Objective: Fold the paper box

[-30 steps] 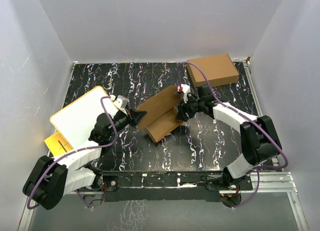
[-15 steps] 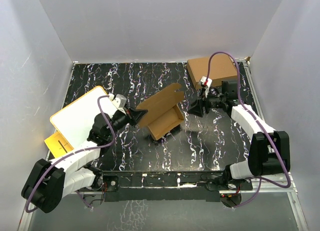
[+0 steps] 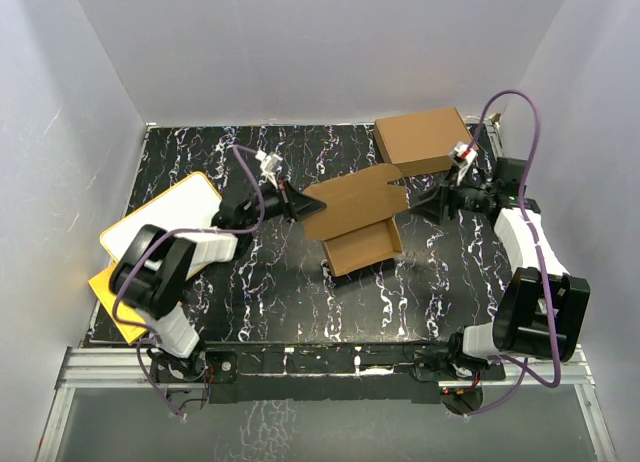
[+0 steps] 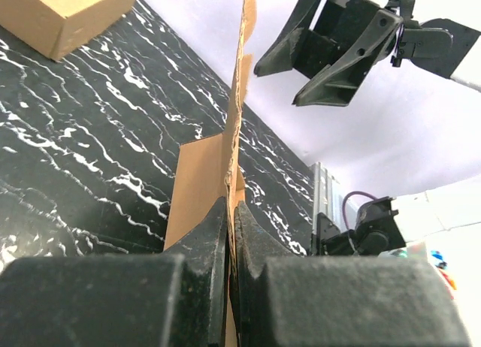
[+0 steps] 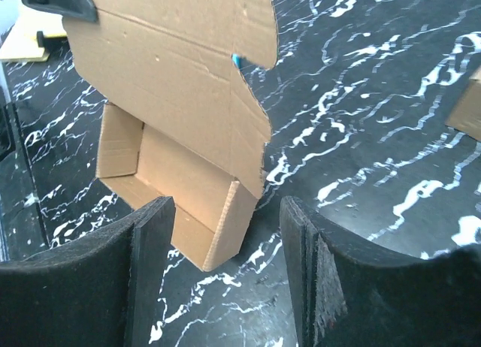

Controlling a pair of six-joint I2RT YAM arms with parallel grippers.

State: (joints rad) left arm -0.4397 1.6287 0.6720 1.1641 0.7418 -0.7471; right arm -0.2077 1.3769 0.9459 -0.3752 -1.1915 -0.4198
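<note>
My left tool (image 3: 302, 204) is clamped fully closed on the edge of the raised lid flap of the plain brown cardboard paper box (image 3: 362, 244), a die-cut sheet folded partway into a small oblong tray. The left wrist view shows both fingers (image 4: 203, 242) pressed flat against the thin card with no gap. The tray part sits on the black white-veined marble-look desk (image 3: 250, 282) about mid-desk, a bit toward the right edge. Its open side faces up, one short end wall stands upright, and the big lid flap is tilted up over it on the far side. My right tool (image 3: 425, 204) is spread about halfway and holds nothing. It hangs near the box's right end toward the right edge and is not touching the box. In the right wrist view the box lies between and beyond the two pads (image 5: 113, 287). The larger ready-made brown cardboard box (image 3: 425, 140) sits in the far right corner, apart from the paper box. The flat white board with a yellow rim (image 3: 160, 232) lies at the left edge.
</note>
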